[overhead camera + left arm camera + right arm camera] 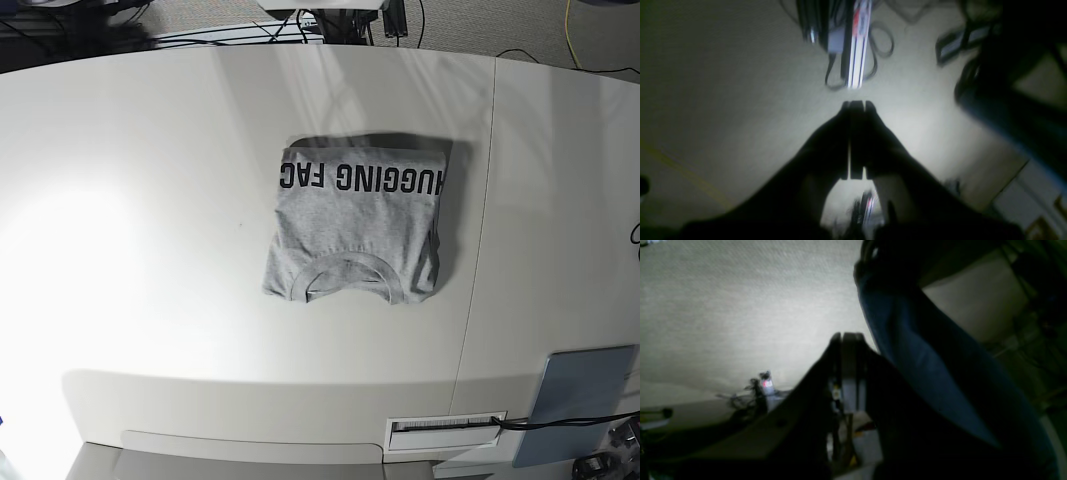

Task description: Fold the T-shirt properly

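Note:
The light grey T-shirt [355, 220] lies folded into a compact rectangle in the middle of the white table [150, 200]. Its ribbed neck is towards the near edge and its black lettering is face up along the far edge. Neither arm shows in the base view. In the left wrist view my left gripper [857, 105] is shut with nothing in it, over carpet. In the right wrist view my right gripper [847, 336] is shut with nothing in it, also over carpet. The shirt shows in neither wrist view.
A flat blue-grey panel [580, 400] lies at the table's near right corner, next to a white slot [445, 428]. Cables and an aluminium rail [858, 43] lie on the floor. A dark blue shape [923, 366] stands beside the right gripper.

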Tool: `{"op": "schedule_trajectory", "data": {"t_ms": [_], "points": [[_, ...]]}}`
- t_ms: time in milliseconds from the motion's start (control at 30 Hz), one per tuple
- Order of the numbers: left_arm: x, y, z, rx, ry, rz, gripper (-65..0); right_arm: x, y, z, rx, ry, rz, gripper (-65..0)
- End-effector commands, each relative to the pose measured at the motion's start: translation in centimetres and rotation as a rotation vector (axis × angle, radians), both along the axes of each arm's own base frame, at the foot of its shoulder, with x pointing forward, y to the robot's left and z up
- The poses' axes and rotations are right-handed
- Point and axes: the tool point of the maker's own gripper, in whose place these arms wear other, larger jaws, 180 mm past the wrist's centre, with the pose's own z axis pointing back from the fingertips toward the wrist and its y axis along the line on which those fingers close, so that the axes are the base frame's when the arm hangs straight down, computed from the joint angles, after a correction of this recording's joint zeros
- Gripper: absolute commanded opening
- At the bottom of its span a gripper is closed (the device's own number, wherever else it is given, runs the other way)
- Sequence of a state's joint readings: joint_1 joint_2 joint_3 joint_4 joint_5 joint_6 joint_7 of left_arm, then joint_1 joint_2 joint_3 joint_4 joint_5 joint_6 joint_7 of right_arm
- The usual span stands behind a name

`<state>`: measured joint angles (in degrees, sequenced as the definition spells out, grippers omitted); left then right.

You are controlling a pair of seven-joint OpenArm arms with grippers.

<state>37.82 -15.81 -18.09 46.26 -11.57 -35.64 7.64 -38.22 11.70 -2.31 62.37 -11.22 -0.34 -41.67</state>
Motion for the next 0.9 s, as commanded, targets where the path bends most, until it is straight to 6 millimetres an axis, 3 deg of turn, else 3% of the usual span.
{"op": "schedule_trajectory", "data": {"t_ms": [0,133,300,433,567,867], "points": [[-0.3,-0.3,-0.2,-0.005,-0.006,0.001,-65.0,-0.2,-0.7,-0.4,-0.006,0.008,-0.005,-65.0],[1.4,-2.7,-1.9,-0.021,-0.039,0.001,-65.0,1.5,1.2,-3.9,0.13,-0.033,-0.099,-65.0],[4.5,-3.6,-4.0,0.045,-0.058,0.049,-64.7,6.2,4.4,-6.7,0.332,-0.204,-0.185,-65.0],[7.1,-4.0,-5.0,0.049,-0.066,0.071,-60.2,9.8,5.3,-7.6,0.403,-0.349,-0.198,-65.0],[8.0,-3.1,-6.6,0.16,-0.012,0.11,-55.7,12.2,5.3,-8.2,0.403,-0.387,-0.221,-65.0],[8.1,-4.8,-7.3,0.145,0.026,0.131,-55.7,13.6,4.8,-8.4,0.398,-0.408,-0.231,-65.0]]}}
